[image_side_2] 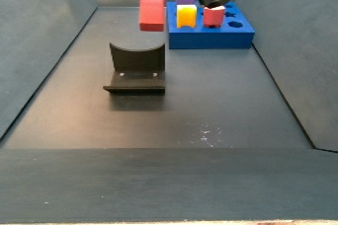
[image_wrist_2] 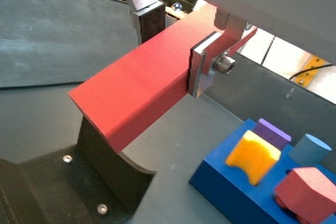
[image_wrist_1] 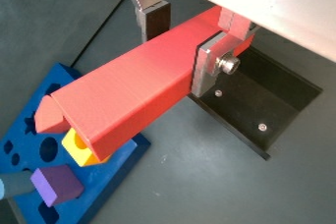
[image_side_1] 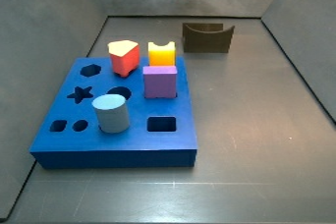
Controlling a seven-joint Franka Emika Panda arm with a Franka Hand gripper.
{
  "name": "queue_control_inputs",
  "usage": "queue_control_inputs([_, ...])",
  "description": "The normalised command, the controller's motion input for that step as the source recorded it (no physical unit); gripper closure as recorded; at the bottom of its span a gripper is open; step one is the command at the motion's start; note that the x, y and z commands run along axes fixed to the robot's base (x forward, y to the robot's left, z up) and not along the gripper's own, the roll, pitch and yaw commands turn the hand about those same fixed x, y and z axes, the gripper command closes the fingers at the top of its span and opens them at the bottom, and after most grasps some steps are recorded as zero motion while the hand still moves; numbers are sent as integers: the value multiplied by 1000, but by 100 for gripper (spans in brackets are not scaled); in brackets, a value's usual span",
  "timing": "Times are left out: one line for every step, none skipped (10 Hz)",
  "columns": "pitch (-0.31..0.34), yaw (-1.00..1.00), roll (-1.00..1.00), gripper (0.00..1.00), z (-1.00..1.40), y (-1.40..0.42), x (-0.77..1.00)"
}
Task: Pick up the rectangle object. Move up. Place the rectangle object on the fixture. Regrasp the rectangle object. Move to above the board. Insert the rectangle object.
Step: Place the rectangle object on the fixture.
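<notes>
My gripper [image_wrist_1: 182, 49] is shut on the rectangle object [image_wrist_1: 125, 90], a long plain red bar, with one silver finger [image_wrist_1: 207, 69] flat on its side and the dark pad of the other against its far side. Both wrist views show this grip [image_wrist_2: 178, 43]. In a side view the bar [image_side_2: 153, 2] hangs on end in the air, above and behind the fixture [image_side_2: 136, 66]. The fixture [image_side_1: 206, 37] is a dark notched block on the floor, apart from the bar. The blue board [image_side_1: 79, 135] lies beyond it, with an open square hole [image_side_1: 160, 125].
On the board stand a red block with a cream five-sided top [image_side_1: 124, 57], a yellow block [image_side_1: 160, 53], a purple cube [image_side_1: 159, 81] and a grey-blue cylinder [image_side_1: 113, 113]. Dark walls [image_side_2: 53, 51] close in the floor on the sides.
</notes>
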Motion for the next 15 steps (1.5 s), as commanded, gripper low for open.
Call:
queue_control_inputs([65,-49,-161,100,-20,35,532])
queue_control_inputs([72,-46,-155,100,-16,35,464])
queue_control_inputs([78,-42,-153,100,-20,32,381])
queue_control_inputs([83,-42,-151,100,-15,30,319])
queue_control_inputs([91,-42,-149,100,-14,30,263])
queue_control_inputs([95,-43,-149,100,-15,28,212])
queue_control_inputs([245,-48,-1000,100,-1000,131,160])
queue_control_inputs([239,-75,-1000,100,-1000,139,153])
queue_control_inputs([253,-139,-1000,100,-1000,140,161])
queue_control_inputs([233,-176,-880,100,-1000,136,174])
queue_control_inputs([178,-212,-674,100,-1000,140,187])
queue_control_inputs([137,-228,-517,100,-1000,142,195])
queue_control_inputs([97,-230,-360,100,-1000,142,201])
queue_control_inputs([58,-220,-251,100,-1000,135,207])
queue_control_inputs([11,-200,-187,100,-915,125,189])
